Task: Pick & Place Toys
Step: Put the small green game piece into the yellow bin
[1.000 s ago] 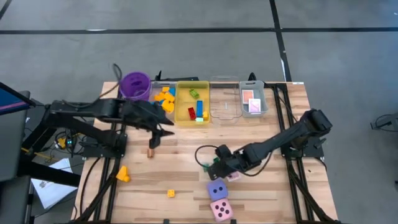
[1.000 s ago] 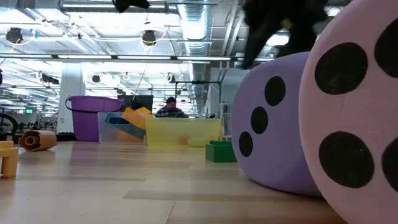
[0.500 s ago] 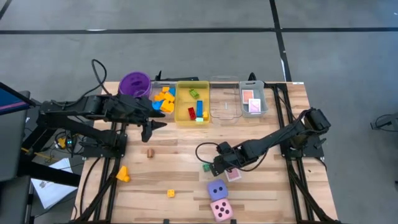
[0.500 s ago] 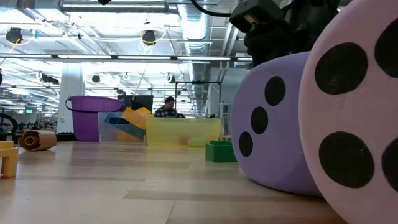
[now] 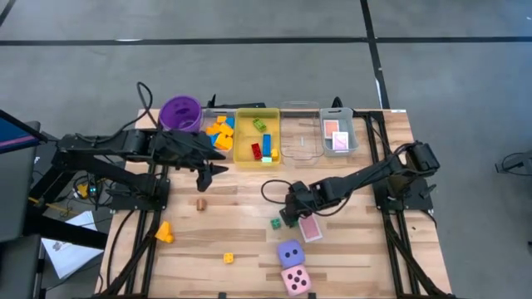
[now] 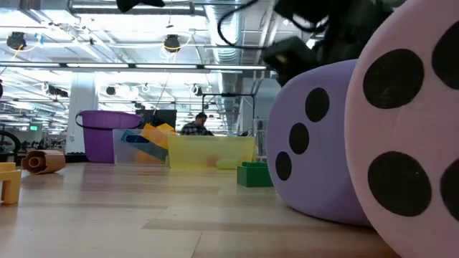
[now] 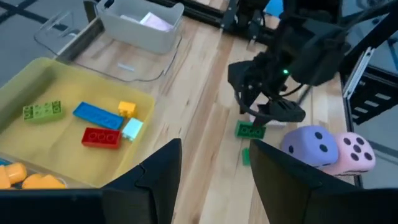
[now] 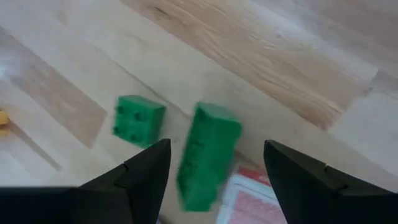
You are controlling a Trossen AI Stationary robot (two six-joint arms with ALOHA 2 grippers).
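- Right gripper [image 8: 214, 171] is hovering with fingers apart, holding nothing, over the long green brick [image 8: 208, 155].
- That brick is lying against a pink-backed card [image 8: 252, 202], small green brick [image 8: 138, 119] just beside.
- Centre on the long brick only; avoid pinching the card.
- Left gripper [image 7: 214, 168] is waiting partly open near the yellow tray [image 7: 37, 71].

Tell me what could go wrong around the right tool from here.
1. The green brick sits loose between the open right tool's fingers, at the edge of the pink-backed card; closing might pinch or drag the card.
2. A second green brick lies close beside it and could get knocked away.
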